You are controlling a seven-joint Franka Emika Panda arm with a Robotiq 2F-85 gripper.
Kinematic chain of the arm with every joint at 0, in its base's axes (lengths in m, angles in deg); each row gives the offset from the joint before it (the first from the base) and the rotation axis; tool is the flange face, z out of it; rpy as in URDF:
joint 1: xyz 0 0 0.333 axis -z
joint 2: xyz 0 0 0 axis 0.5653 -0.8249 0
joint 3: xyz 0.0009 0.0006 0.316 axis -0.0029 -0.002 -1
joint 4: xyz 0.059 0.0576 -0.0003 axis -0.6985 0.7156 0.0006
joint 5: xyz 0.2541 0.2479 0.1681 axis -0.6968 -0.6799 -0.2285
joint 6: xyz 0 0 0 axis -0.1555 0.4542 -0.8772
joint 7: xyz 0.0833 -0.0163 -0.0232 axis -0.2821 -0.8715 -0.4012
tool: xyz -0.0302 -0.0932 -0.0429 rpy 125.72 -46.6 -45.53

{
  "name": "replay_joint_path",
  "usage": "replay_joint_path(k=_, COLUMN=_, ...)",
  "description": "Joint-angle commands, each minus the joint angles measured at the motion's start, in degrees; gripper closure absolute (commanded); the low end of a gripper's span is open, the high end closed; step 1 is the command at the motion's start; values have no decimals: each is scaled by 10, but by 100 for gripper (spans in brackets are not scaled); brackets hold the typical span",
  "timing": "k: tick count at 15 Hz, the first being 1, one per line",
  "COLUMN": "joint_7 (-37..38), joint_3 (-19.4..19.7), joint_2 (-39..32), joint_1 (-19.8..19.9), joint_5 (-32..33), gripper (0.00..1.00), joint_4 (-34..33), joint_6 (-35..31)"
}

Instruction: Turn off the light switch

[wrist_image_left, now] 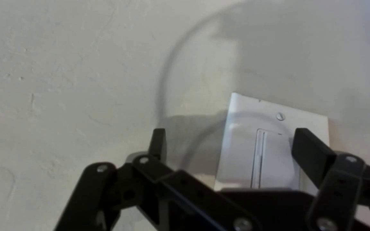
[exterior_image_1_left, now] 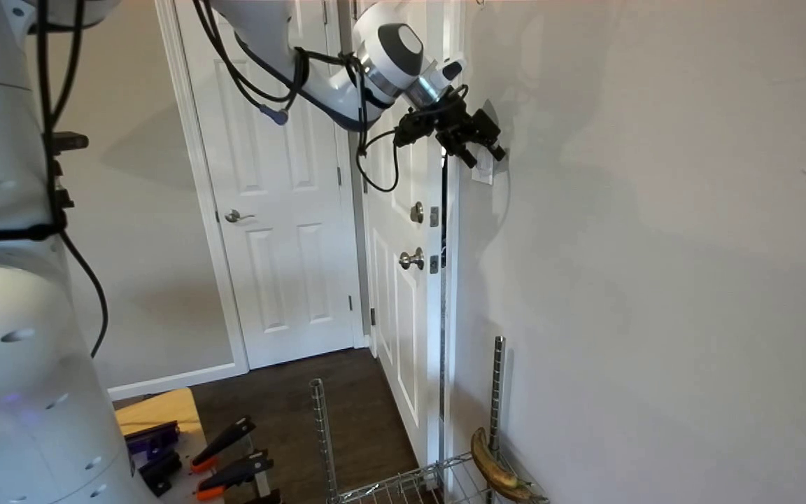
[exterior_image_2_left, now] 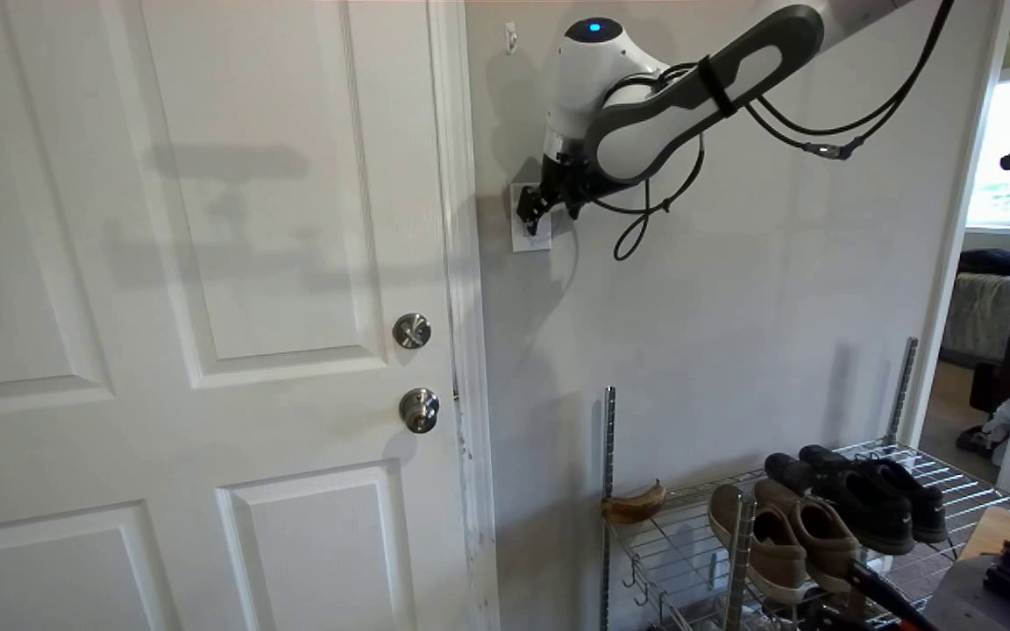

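Note:
The light switch is a small white upright wall plate with a screw and a wide flat paddle. It shows in both exterior views (exterior_image_1_left: 483, 173) (exterior_image_2_left: 522, 240) and in the wrist view (wrist_image_left: 241, 150), its lower end hidden behind the gripper. My black gripper (exterior_image_1_left: 485, 159) is open with nothing between its fingers. It is at the plate in both exterior views (exterior_image_2_left: 551, 223). In the wrist view (wrist_image_left: 228, 134) the right finger overlaps the paddle's right edge, and the left finger is over bare wall left of the plate. I cannot tell whether a finger touches the switch.
A white door (exterior_image_1_left: 403, 308) with a knob (exterior_image_2_left: 419, 410) and its frame (exterior_image_2_left: 461, 263) stand beside the switch. Below is a wire rack (exterior_image_2_left: 672, 543) with a banana (exterior_image_2_left: 634, 506) and shoes (exterior_image_2_left: 864, 499). A hook (exterior_image_2_left: 511, 38) is on the wall above. Cables hang from the arm.

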Motion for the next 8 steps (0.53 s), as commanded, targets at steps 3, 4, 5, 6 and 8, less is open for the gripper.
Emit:
replay_joint_path(k=3, joint_7=20, joint_3=1, joint_2=40, joint_1=-14, joint_5=-10, gripper=0, joint_4=25, joint_6=42)
replay_joint_path(k=4, joint_7=21, joint_3=-1, joint_2=45, joint_1=-15, joint_5=-12, gripper=0, joint_4=28, joint_6=51)
replay_joint_path(k=5, joint_7=23, joint_3=-2, joint_2=49, joint_1=-15, joint_5=-14, gripper=0, joint_4=28, joint_6=60)
replay_joint_path(k=6, joint_7=28, joint_3=-3, joint_2=50, joint_1=-16, joint_5=-12, gripper=0, joint_4=27, joint_6=69)
replay_joint_path(k=8, joint_7=32, joint_3=-5, joint_2=54, joint_1=-14, joint_5=-13, gripper=0, joint_4=26, joint_6=84)
